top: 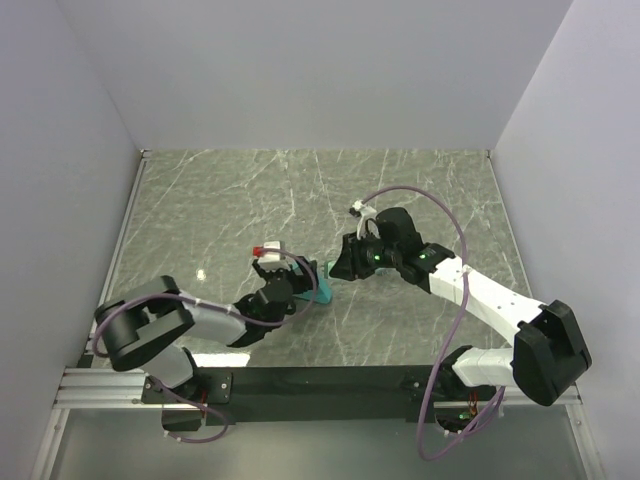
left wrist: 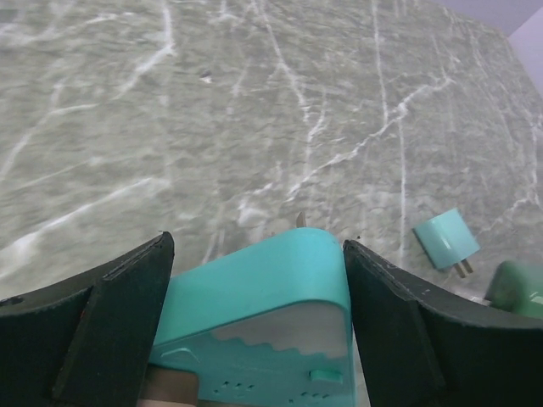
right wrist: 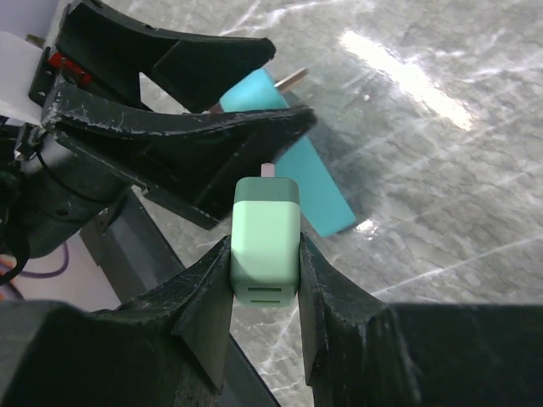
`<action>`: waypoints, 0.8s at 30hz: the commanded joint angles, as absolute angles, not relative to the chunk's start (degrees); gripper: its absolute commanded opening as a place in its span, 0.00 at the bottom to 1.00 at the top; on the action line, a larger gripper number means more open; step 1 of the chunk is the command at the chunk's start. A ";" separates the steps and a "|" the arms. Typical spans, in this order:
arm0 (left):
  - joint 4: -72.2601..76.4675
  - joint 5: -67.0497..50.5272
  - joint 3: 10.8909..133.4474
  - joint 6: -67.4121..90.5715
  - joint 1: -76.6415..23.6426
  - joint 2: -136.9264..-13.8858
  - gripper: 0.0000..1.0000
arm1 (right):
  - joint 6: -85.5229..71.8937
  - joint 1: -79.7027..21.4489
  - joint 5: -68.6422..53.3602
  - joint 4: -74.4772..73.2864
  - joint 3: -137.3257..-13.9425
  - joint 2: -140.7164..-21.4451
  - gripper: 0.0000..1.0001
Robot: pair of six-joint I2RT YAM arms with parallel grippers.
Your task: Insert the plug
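Note:
In the right wrist view a pale green plug (right wrist: 265, 254) sits upright between the fingers of my right gripper (right wrist: 265, 240), which is shut on its sides; its darker green end points away from the camera. My left gripper (left wrist: 257, 242) is closed on a wide teal socket block (left wrist: 263, 288), both black fingers against its sides, and a metal prong shows past the block's far end. From above, the left gripper (top: 290, 275) and right gripper (top: 340, 265) face each other at mid-table, with the teal block (top: 325, 285) between them. The plug is mostly hidden in that view.
A small teal adapter (left wrist: 445, 239) with two prongs lies on the marble tabletop (left wrist: 170, 102) right of my left fingers. Just beyond the plug lies a teal box (right wrist: 318, 186). A purple cable (top: 440, 200) loops over the right arm. White walls enclose the table.

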State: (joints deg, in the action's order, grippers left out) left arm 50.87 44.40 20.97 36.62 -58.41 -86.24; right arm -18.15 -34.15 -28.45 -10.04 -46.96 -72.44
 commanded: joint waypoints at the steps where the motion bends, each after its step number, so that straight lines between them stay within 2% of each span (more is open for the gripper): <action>1: 48.34 38.68 23.20 38.67 -57.31 -91.13 0.86 | -17.49 -33.66 -26.11 -8.70 -46.41 -70.93 0.00; 6: 50.01 31.74 26.62 37.45 -51.69 -94.83 0.90 | -18.10 -33.49 -21.28 -9.93 -46.23 -69.61 0.00; 13: 43.88 25.50 34.17 35.77 -48.70 -97.12 0.93 | -18.98 -33.22 -16.79 -12.56 -46.49 -67.06 0.00; 24: 40.60 15.38 41.57 34.28 -43.33 -98.17 0.96 | -18.46 -33.31 -17.23 -17.05 -47.90 -67.24 0.00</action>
State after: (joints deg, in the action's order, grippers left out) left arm 41.04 20.38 38.65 35.31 -44.66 -97.56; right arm -18.63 -33.69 -18.06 -15.75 -46.37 -68.47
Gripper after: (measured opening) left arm 0.957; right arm 0.388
